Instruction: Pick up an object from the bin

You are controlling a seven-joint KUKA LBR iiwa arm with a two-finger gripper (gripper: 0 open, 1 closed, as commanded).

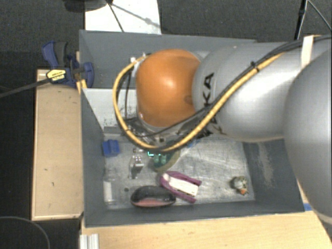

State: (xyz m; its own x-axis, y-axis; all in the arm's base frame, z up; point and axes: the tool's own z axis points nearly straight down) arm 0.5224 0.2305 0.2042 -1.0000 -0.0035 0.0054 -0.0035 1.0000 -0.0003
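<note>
My gripper (pixel 137 166) hangs under the arm's orange cover, low over the left middle of the bin floor. Just to its right lies a small green round thing (pixel 158 160), partly under the arm. In front of it, by the bin's near wall, rests a dark oval thing with a pink underside (pixel 152 196). A purple and white clip-like thing (pixel 180 184) lies slanted to the right of that. A small blue block (pixel 110 148) sits to the gripper's left.
A small round brownish thing (pixel 239 184) lies alone at the near right of the bin. A pale clear piece (pixel 108 191) stands by the left wall. The arm and its cover hide the back half of the bin.
</note>
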